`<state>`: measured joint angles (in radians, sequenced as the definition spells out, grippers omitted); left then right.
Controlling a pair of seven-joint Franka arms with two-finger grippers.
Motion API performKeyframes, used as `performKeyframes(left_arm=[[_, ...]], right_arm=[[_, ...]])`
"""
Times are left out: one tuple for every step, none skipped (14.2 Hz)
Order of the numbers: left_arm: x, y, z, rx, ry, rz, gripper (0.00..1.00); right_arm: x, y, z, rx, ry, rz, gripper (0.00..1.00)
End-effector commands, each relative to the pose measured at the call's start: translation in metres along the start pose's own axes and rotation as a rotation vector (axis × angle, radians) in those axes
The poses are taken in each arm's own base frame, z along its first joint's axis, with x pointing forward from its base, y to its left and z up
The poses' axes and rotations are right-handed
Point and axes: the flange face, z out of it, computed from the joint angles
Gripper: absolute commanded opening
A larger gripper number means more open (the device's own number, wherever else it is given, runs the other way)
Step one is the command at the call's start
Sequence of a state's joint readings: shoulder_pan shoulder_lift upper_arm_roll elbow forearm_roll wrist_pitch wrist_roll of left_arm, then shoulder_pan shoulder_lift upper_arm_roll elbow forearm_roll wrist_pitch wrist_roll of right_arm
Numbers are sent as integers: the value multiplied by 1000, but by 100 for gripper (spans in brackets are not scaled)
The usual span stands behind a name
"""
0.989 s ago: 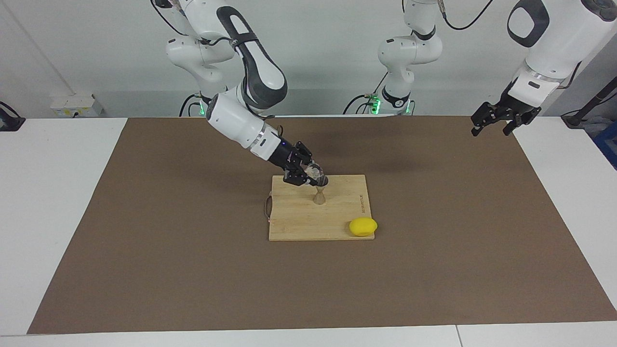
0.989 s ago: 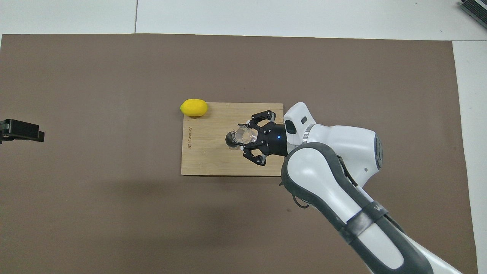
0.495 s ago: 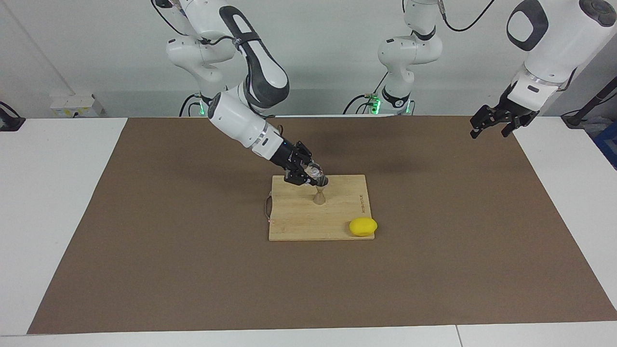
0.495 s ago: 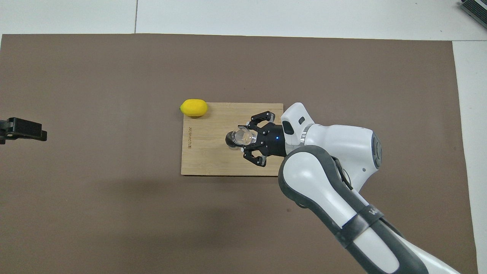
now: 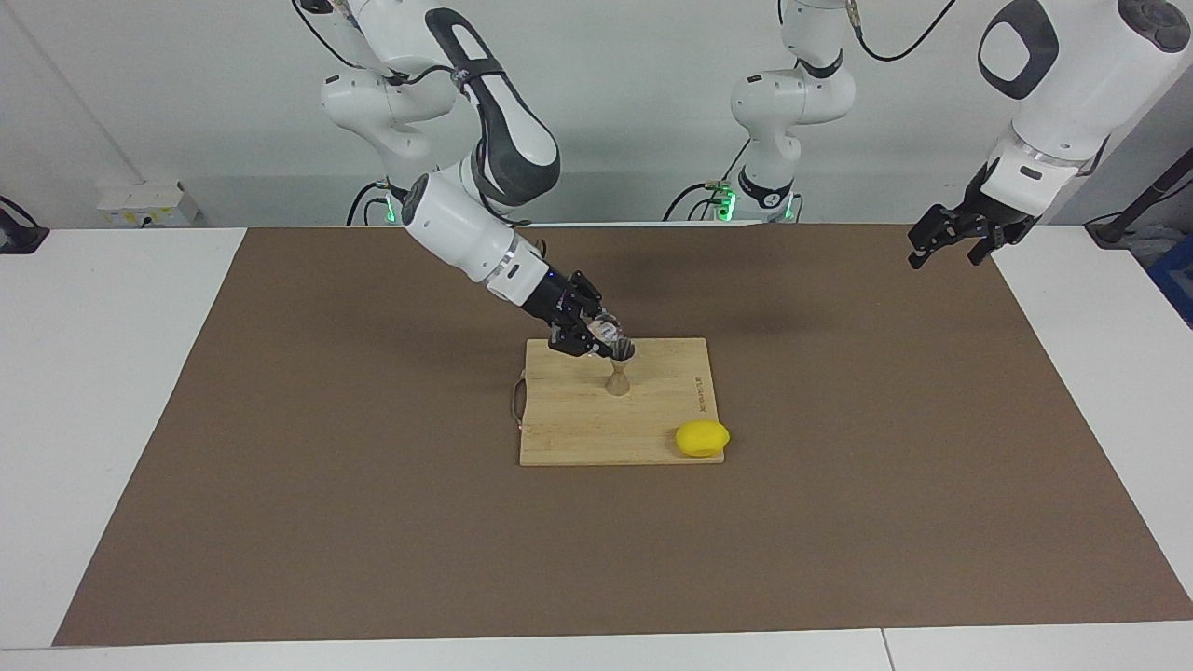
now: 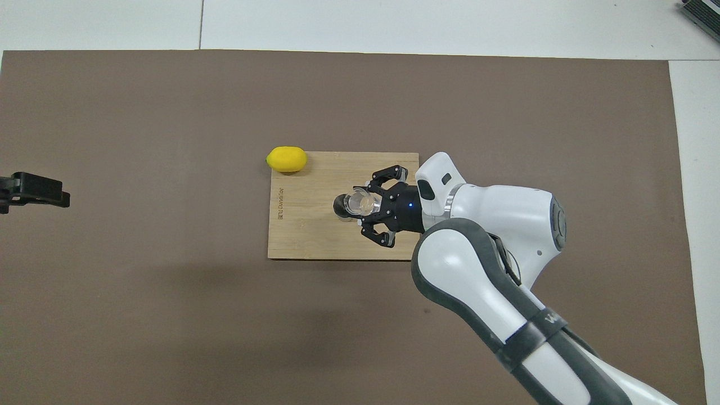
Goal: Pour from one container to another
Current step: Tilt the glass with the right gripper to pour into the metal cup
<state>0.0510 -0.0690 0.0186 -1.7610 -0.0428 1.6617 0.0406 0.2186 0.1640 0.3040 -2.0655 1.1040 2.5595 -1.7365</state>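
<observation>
Your right gripper (image 5: 601,337) is clamped on the glass cup (image 5: 610,333), tipped with its mouth over the steel jigger (image 5: 618,371), which stands upright on the wooden board (image 5: 578,433). A lemon (image 5: 702,438) sits on the board's corner. Your left gripper (image 5: 951,244) waits with fingers spread, holding nothing, above the bench edge.

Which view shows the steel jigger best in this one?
The facing view: the jigger stands upright on the cutting board, its waist and lower cone clear below the tilted glass cup in the right gripper. In the overhead view the cup covers most of it, and only a dark edge of the jigger's mouth shows.
</observation>
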Motion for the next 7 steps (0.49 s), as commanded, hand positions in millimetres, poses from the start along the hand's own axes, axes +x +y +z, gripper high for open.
performKeyframes(left_arm=[[5, 4, -8, 18, 9, -9, 100], [5, 5, -13, 18, 14, -11, 100], [4, 6, -20, 18, 14, -23, 100], [3, 9, -30, 19, 17, -36, 100], [2, 9, -37, 19, 10, -50, 100], [2, 8, -40, 19, -4, -53, 100], [1, 7, -47, 19, -1, -54, 100]], right_arm=[[0, -6, -7, -13, -34, 0, 0], [1, -6, -8, -14, -40, 0, 0], [0, -6, -7, -12, -47, 0, 0], [0, -5, -8, -14, -48, 2, 0], [0, -5, -8, -12, -54, 1, 0], [-1, -4, -9, -14, -59, 8, 0], [-2, -3, -9, -15, -66, 8, 0]])
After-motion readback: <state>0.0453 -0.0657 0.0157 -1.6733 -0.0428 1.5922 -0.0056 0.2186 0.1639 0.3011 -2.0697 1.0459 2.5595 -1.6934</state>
